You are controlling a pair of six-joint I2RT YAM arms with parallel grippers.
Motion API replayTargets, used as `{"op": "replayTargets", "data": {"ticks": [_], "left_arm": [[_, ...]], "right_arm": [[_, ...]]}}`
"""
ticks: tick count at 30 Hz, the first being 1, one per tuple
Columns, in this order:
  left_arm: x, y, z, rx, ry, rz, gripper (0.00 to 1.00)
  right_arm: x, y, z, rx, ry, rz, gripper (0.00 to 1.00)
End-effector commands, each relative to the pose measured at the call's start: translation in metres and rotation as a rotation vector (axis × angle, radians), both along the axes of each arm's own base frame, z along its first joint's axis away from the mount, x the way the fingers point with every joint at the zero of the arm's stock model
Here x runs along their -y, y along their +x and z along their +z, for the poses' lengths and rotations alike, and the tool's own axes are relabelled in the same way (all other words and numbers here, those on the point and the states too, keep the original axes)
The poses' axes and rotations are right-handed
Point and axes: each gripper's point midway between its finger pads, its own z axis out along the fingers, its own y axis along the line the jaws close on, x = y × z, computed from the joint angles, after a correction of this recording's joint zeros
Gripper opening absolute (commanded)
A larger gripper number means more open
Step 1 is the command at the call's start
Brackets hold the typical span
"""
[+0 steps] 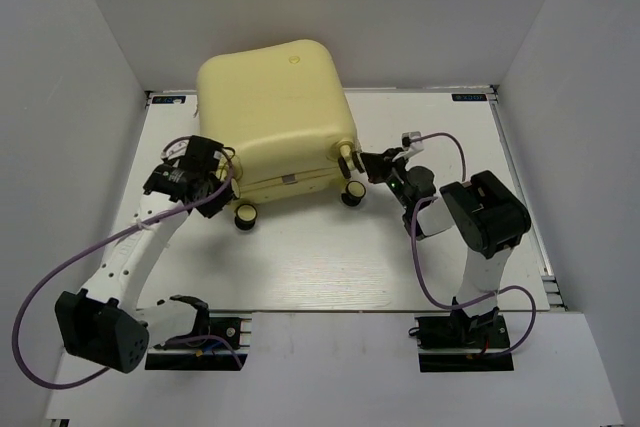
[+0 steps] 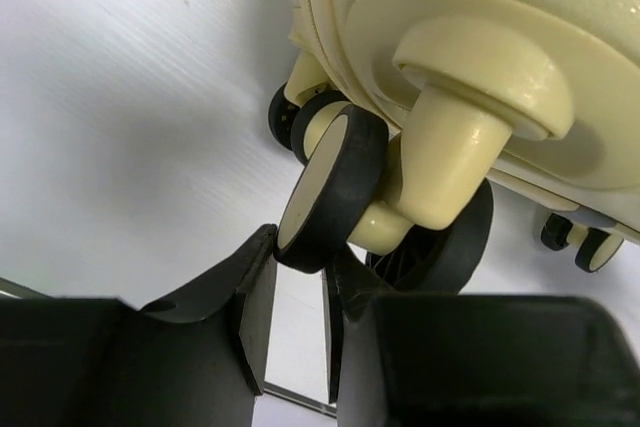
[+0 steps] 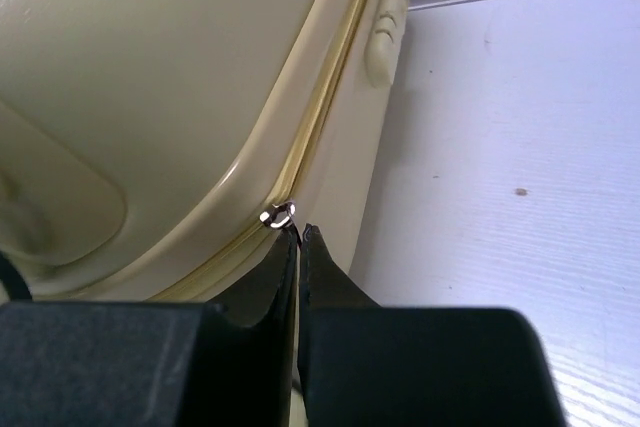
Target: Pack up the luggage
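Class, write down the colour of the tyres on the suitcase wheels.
Black, with pale yellow centres; the nearest wheel shows it best in the left wrist view.

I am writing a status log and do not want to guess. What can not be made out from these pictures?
Contents of the luggage: in all views, its shell is closed.
Right wrist view: whether the right gripper pinches the zipper pull; its nearly shut jaws cover any tab.
Left wrist view: whether the left gripper touches the wheel; the wheel overlaps it.
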Motion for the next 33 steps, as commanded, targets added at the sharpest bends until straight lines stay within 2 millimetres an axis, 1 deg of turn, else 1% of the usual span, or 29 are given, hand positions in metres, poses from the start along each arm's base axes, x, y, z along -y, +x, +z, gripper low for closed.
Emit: {"op": "replayTargets", "data": {"ticks": [1, 2, 5, 6, 7, 8, 9, 10, 12, 13, 14, 15, 16, 18, 19, 20, 21, 22, 23, 24, 25, 26, 27, 28, 29, 30, 31, 32, 33], "left_arm": [[-0.106, -0.059, -0.012, -0.240, 0.359, 0.124, 0.00], [-0.100, -0.047, -0.016, -0.227, 0.327, 0.035, 0.00], [-0.114, -0.037, -0.025, -0.260, 0.347, 0.023, 0.00], [-0.124, -0.036, -0.026, -0.274, 0.352, 0.057, 0.00], [-0.126, -0.036, -0.030, -0.306, 0.374, -0.013, 0.00], [-0.125, -0.018, -0.030, -0.246, 0.373, -0.016, 0.00], [-0.138, -0.022, -0.032, -0.272, 0.355, 0.043, 0.00], [-0.140, -0.015, -0.030, -0.260, 0.353, 0.034, 0.00], [-0.144, -0.004, -0.032, -0.235, 0.356, 0.004, 0.00], [-0.146, 0.002, -0.028, -0.223, 0.353, -0.004, 0.00], [-0.148, 0.004, -0.030, -0.230, 0.338, 0.006, 0.00], [-0.150, 0.010, -0.025, -0.214, 0.330, -0.004, 0.00], [-0.152, 0.013, -0.024, -0.206, 0.324, 0.015, 0.00], [-0.149, 0.025, -0.012, -0.185, 0.297, -0.003, 0.00], [-0.143, 0.040, 0.002, -0.122, 0.279, -0.036, 0.15], [-0.137, 0.045, 0.007, -0.100, 0.264, -0.061, 0.15], [-0.116, 0.055, 0.017, -0.046, 0.233, -0.139, 0.41], [-0.108, 0.060, 0.025, -0.015, 0.235, -0.181, 0.58], [-0.097, 0.070, 0.044, 0.049, 0.240, -0.218, 0.75], [-0.072, 0.080, 0.065, 0.116, 0.243, -0.288, 0.94], [-0.043, 0.087, 0.086, 0.183, 0.239, -0.380, 1.00], [-0.011, 0.089, 0.094, 0.221, 0.230, -0.470, 1.00], [0.008, 0.098, 0.109, 0.271, 0.229, -0.509, 1.00], [0.045, 0.100, 0.116, 0.318, 0.224, -0.613, 1.00], [0.081, 0.095, 0.119, 0.338, 0.211, -0.701, 1.00], [0.109, 0.111, 0.120, 0.339, 0.203, -0.745, 1.00], [0.152, 0.101, 0.119, 0.350, 0.172, -0.840, 1.00], [0.174, 0.109, 0.098, 0.307, 0.167, -0.878, 1.00], [0.200, 0.126, 0.116, 0.358, 0.159, -0.898, 1.00]], "right_arm": [[0.132, 0.060, 0.033, 0.147, -0.015, -0.530, 0.00], [0.129, 0.066, 0.035, 0.159, -0.013, -0.516, 0.00], [0.116, 0.078, 0.035, 0.177, -0.025, -0.461, 0.00], [0.112, 0.086, 0.046, 0.206, -0.012, -0.460, 0.00], [0.111, 0.091, 0.039, 0.198, -0.020, -0.460, 0.00], [0.110, 0.095, 0.040, 0.204, -0.017, -0.455, 0.00], [0.106, 0.107, 0.058, 0.249, 0.004, -0.457, 0.00], [0.104, 0.114, 0.044, 0.234, -0.015, -0.449, 0.00], [0.096, 0.131, 0.066, 0.294, 0.021, -0.446, 0.00], [0.094, 0.141, 0.068, 0.308, 0.032, -0.449, 0.00], [0.090, 0.147, 0.056, 0.294, 0.033, -0.443, 0.00], [0.091, 0.154, 0.064, 0.311, 0.061, -0.446, 0.00], [0.081, 0.155, 0.061, 0.297, 0.101, -0.389, 0.00], [0.065, 0.147, 0.074, 0.331, 0.074, -0.331, 0.00], [0.050, 0.137, 0.072, 0.345, 0.013, -0.287, 0.00], [0.043, 0.134, 0.070, 0.346, 0.000, -0.245, 0.00], [0.040, 0.128, 0.075, 0.356, 0.002, -0.221, 0.00], [0.034, 0.125, 0.076, 0.362, -0.011, -0.194, 0.00], [0.026, 0.120, 0.077, 0.371, -0.024, -0.149, 0.00], [0.022, 0.115, 0.080, 0.383, -0.036, -0.131, 0.00], [0.018, 0.112, 0.079, 0.380, -0.037, -0.110, 0.00], [0.012, 0.106, 0.079, 0.381, -0.037, -0.076, 0.00], [0.010, 0.103, 0.078, 0.381, -0.043, -0.057, 0.00], [0.008, 0.098, 0.072, 0.367, -0.049, -0.041, 0.00], [0.004, 0.094, 0.071, 0.368, -0.055, -0.025, 0.00], [0.003, 0.092, 0.068, 0.358, -0.054, -0.019, 0.00], [0.003, 0.087, 0.065, 0.342, -0.046, -0.015, 0.00], [0.002, 0.086, 0.065, 0.340, -0.047, -0.006, 0.00], [0.001, 0.083, 0.062, 0.335, -0.048, 0.002, 0.00]]}}
